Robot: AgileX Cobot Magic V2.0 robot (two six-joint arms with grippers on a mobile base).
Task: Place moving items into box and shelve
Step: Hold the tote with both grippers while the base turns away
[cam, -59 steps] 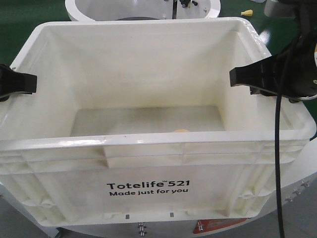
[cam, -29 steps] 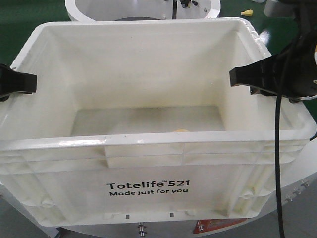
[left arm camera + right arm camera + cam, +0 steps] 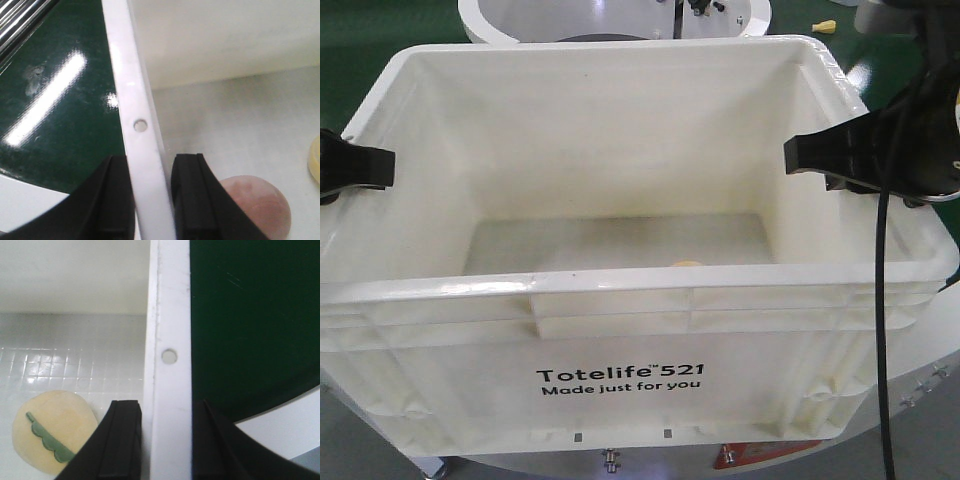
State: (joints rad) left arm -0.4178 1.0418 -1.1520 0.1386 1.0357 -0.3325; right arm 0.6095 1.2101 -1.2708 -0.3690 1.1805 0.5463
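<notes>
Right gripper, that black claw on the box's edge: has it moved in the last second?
No. The right gripper stays clamped at the same spot on the side rim of the box.

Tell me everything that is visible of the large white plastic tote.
The large white rectangular plastic tote is glossy, upright and open-topped, with a ribbed rim and black print "Totelife 521 Made just for you" on its near wall. The left end effector and the right end effector each clamp a side rim. On its floor lie a pale yellow ball with a green stripe and a pinkish rounded item.
</notes>
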